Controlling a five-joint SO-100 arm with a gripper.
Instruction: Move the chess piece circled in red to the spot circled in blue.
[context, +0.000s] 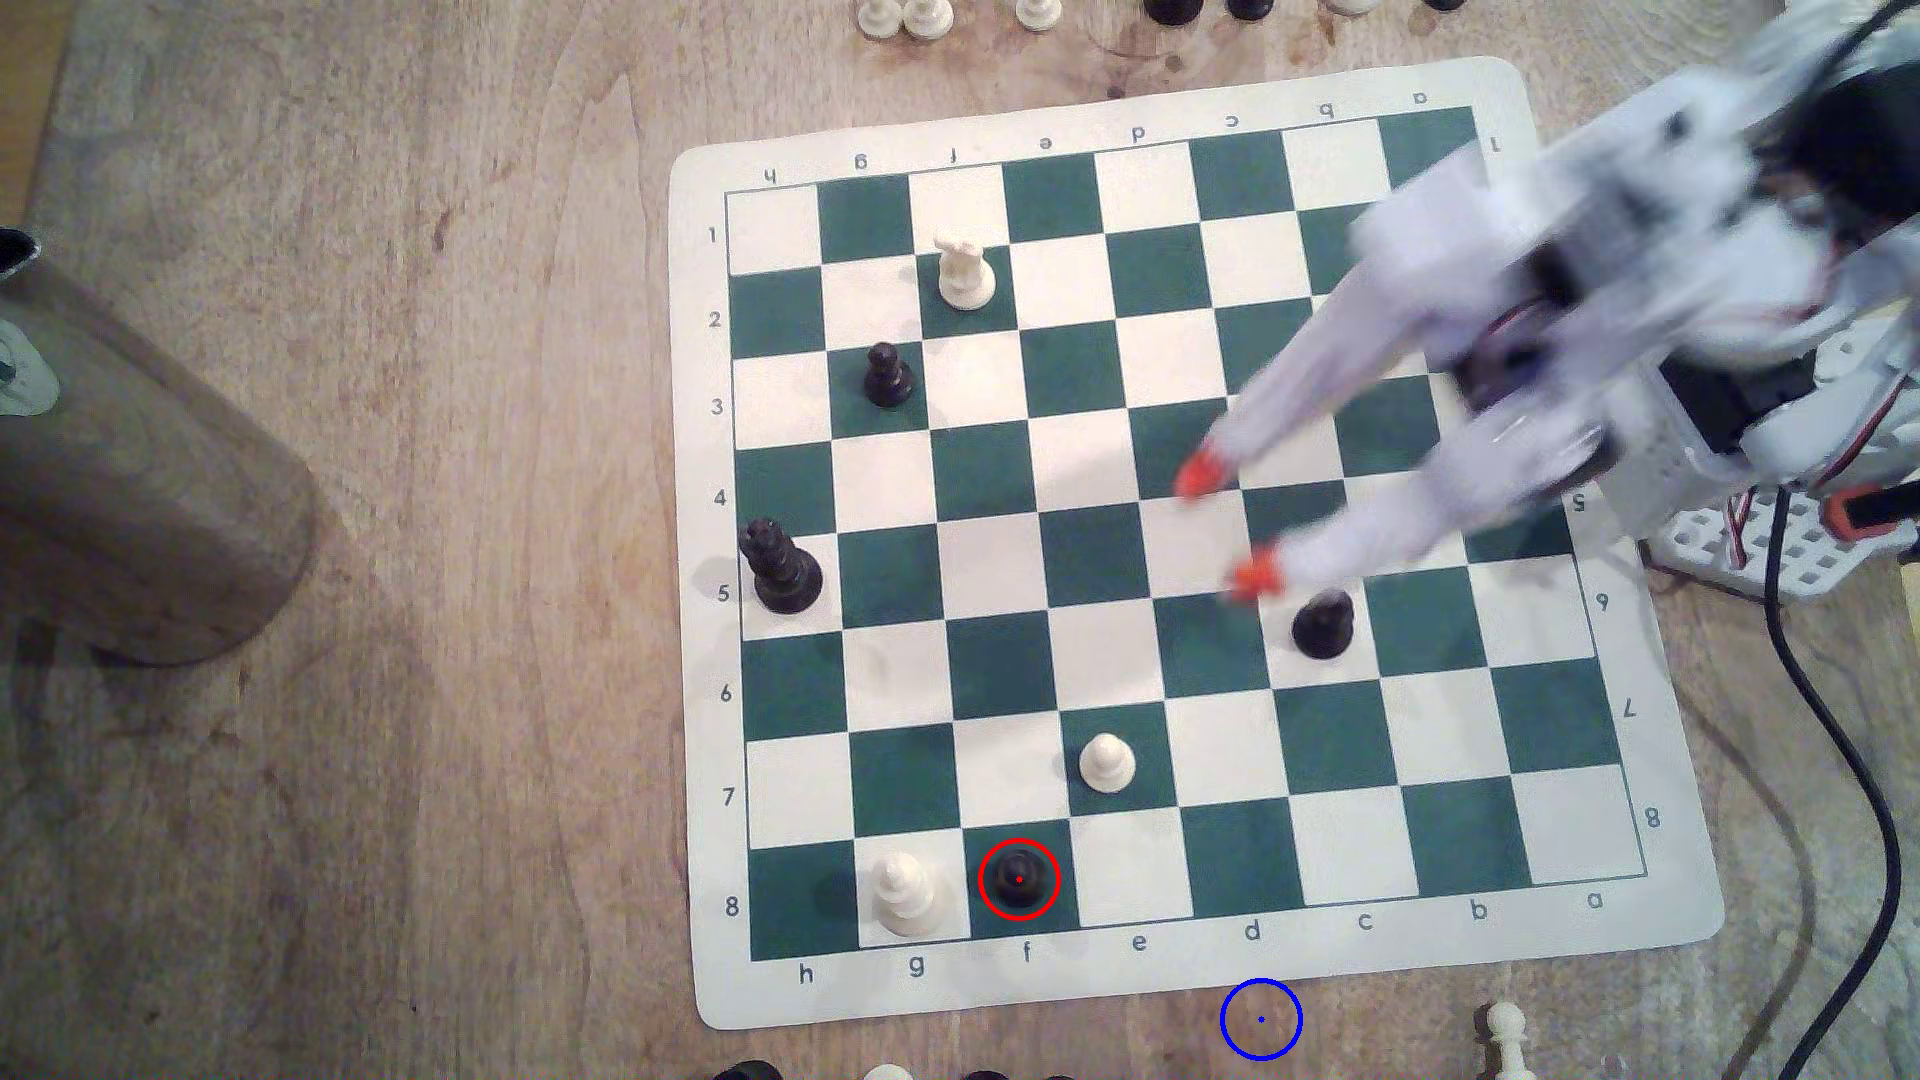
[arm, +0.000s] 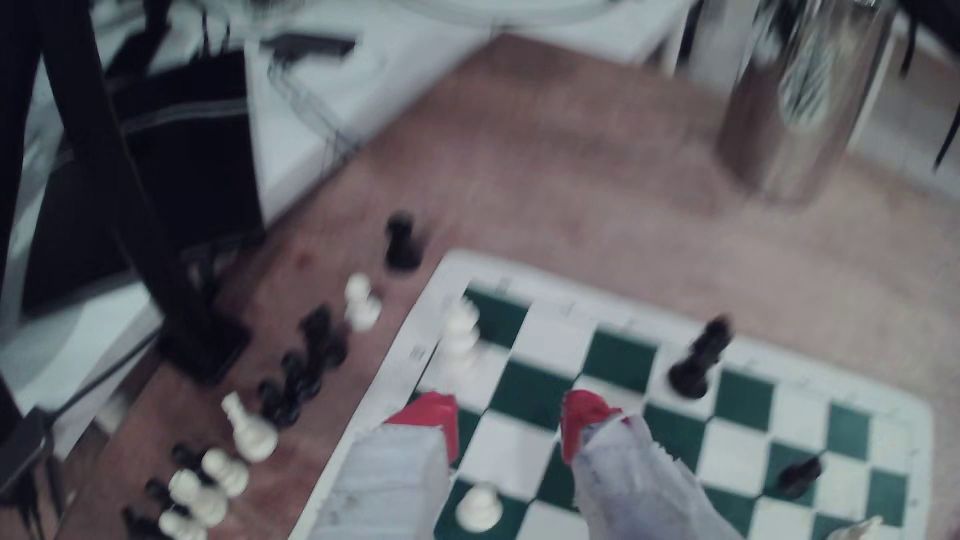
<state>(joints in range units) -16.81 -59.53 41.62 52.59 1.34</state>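
The chess piece circled in red is a small black pawn on a green square in the board's near row, by the letter f, in the exterior view. The spot circled in blue is bare wood just off the board's near edge, to the exterior view's right of the pawn. My gripper is blurred and hangs over the board's middle, far from both. It is open, and nothing sits between its orange-tipped fingers. The wrist view shows the gripper open above the chessboard.
A white piece stands right beside the circled pawn, and a white pawn one row farther in. A black piece sits close under the fingertips. A metal cylinder stands on the exterior view's left. Spare pieces line the table beside the board. A black cable runs past the board's right side.
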